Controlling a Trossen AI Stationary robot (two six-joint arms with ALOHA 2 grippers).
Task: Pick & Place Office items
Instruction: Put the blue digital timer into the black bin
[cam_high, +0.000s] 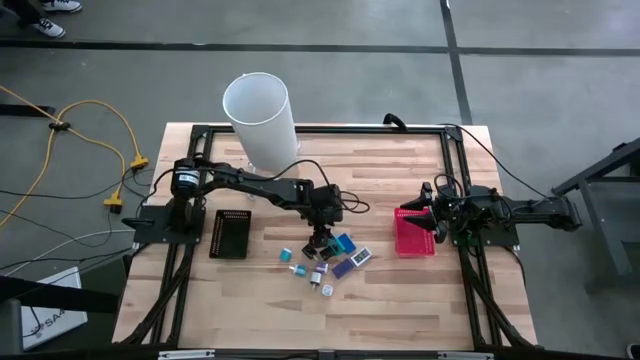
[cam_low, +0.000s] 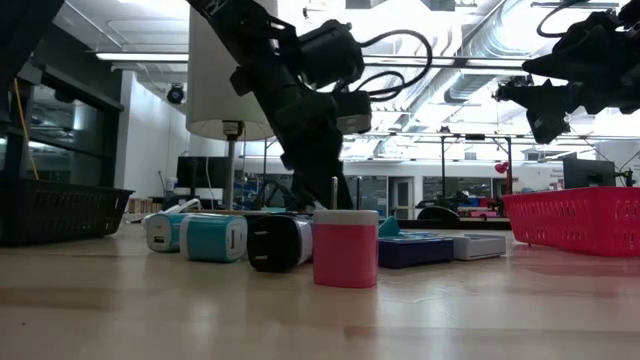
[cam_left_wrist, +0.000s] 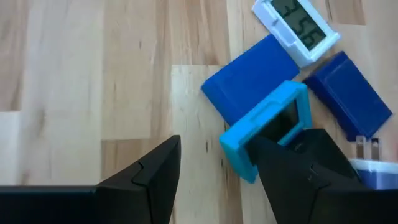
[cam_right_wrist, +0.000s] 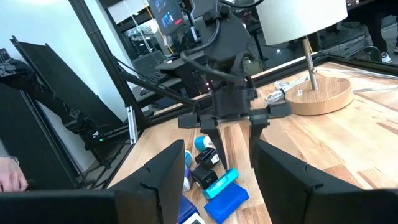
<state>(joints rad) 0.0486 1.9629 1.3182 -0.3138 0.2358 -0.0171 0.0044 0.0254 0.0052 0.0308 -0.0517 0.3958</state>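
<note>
The left end effector (cam_high: 319, 238) hangs with fingers spread wide over the small office items (cam_high: 330, 265) scattered mid-surface, one finger touching a light blue plastic frame (cam_left_wrist: 268, 127), while the right end effector (cam_high: 432, 214), also open, waits above the red mesh basket (cam_high: 414, 236).

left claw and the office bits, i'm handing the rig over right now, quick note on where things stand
Left claw: open, low over the cluster of office items at mid-table, one finger beside a light blue piece; nothing gripped yet.
Right claw: open, holding nothing, raised over the red basket on the right side.
Items: the small blue, teal, black and white pieces lie loose on the wood, left of the basket. The black tray sits further left.
Done: no item shows in the basket in these views.
Left: probably all of the picking, starting with the light blue piece.
</note>
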